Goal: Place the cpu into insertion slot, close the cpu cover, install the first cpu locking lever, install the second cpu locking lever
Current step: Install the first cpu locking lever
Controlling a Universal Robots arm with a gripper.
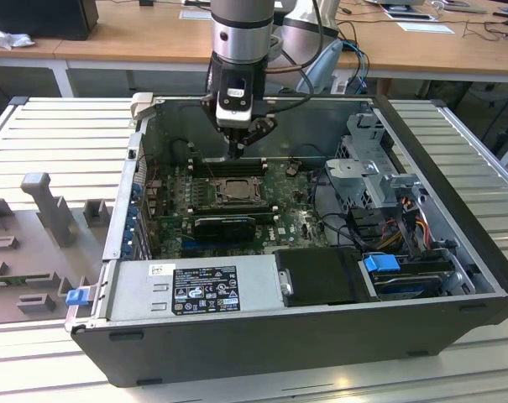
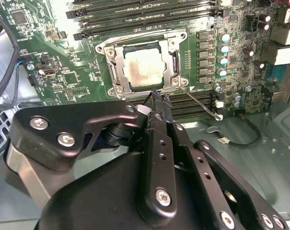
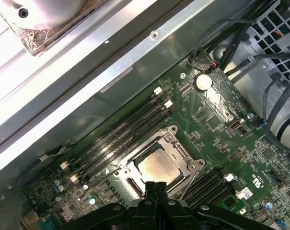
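**Working the locking lever: cpu seated, cover down**

Pincer (image 2: 156, 96) has its fingers together with nothing held. The tip sits right at the socket edge, just beside the root of a thin locking lever (image 2: 198, 104) that juts free across the board.

My read: that lever is not latched yet. To do it well:
- push on the rod near its free end, not at the hinge
- sweep it flat and tuck it under its hook
- keep the tip off the chip face and clear of the capacitors (image 2: 223, 49) alongside

The cpu cover (image 2: 117, 72) looks closed. It frames the cpu (image 2: 144, 69), which lies flat in the insertion slot (image 1: 234, 190). Can't tell whether the other lever is hooked.

Beyond the socket are the long black memory slots (image 2: 145, 12).

In the exterior view there's a sticker label (image 1: 205, 290) on the grey power-supply box (image 1: 258, 273). Its print isn't legible. The case (image 1: 279, 336) sits on a slatted worktop (image 1: 60, 126).
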